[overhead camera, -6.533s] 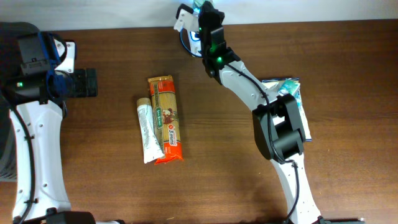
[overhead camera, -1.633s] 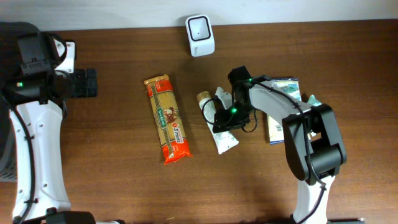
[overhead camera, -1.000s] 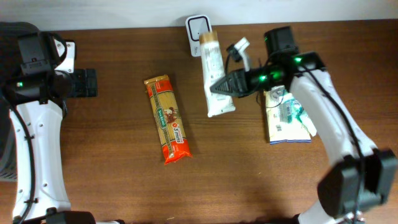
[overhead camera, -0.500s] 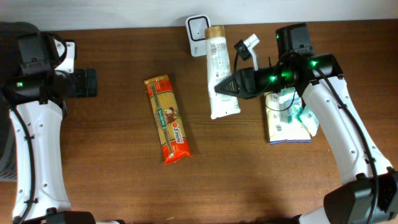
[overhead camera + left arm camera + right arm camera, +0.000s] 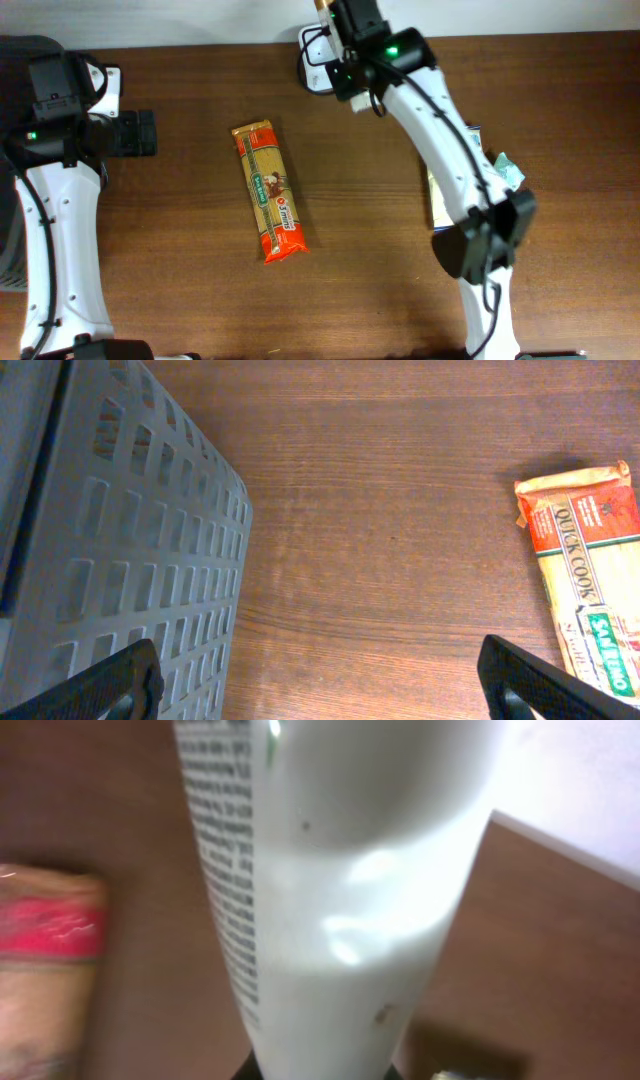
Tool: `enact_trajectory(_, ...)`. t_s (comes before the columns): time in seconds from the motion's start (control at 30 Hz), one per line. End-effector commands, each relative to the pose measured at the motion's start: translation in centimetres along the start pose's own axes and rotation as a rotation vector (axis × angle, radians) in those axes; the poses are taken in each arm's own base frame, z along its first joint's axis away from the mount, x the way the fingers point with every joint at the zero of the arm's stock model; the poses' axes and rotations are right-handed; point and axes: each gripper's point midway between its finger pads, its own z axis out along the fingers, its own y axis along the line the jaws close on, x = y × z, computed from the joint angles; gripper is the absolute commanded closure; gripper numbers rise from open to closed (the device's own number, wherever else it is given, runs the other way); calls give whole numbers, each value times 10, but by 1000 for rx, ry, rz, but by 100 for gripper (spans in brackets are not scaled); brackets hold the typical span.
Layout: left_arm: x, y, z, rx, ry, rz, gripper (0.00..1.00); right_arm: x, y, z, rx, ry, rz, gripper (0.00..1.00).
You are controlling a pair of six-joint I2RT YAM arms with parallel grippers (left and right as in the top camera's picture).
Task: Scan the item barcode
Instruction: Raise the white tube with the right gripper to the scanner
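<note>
Count: 1 tube [image 5: 330, 920], 1 scanner [image 5: 311, 62], 1 pasta pack [image 5: 270, 192], at least 2 pouches, 1 basket [image 5: 120, 550].

Tube: white with small black print. It's held up at the far edge of the table [image 5: 180, 290], right at the scanner. It fills the right wrist view lengthwise, and from overhead parts of its white body show, with its tan cap end at the top edge of frame.

Right gripper [image 5: 340, 45]: clamped tight on the tube. The fingers themselves are barely in view. The arm reaches across from the near right and covers part of the scanner.

Left gripper [image 5: 148, 133]: fingers [image 5: 120, 678] spread wide with nothing between them. It's parked at the left side, well apart from everything else.

Pasta pack: flat on the table, left of centre, long axis roughly front to back. It's also seen at the right of the left wrist view, and as a red blur at the left edge of the right wrist view.

Pouches: right side, one mostly under the right arm, with a white strip showing, and a separate teal one beside it.

Basket: grey, slotted wall, seen in the left wrist view and at the left edge of the overhead view. Can't tell what's in it, since only the outside wall shows.
</note>
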Motion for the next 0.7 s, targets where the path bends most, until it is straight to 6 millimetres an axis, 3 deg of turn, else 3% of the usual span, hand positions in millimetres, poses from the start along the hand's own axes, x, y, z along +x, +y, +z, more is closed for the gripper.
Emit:
enact_trajectory(0.0, -5, 4, -7, -10, -22, 6, 1, -31, -50, 30, 376, -75, -163, 96)
enact_trajectory(0.17, -5, 4, -7, -10, -22, 6, 1, -53, -47, 79, 465, -175, -203, 96)
enact_trajectory(0.33, -5, 4, -7, -10, -22, 6, 1, -34, -30, 116, 453, -124, -271, 96)
enact_trajectory(0.5, -5, 4, -7, -10, -22, 6, 1, -30, -17, 121, 446, -109, -320, 96)
enact_trajectory(0.67, -5, 4, -7, -10, -22, 6, 1, -28, -28, 116, 512, -89, -311, 96)
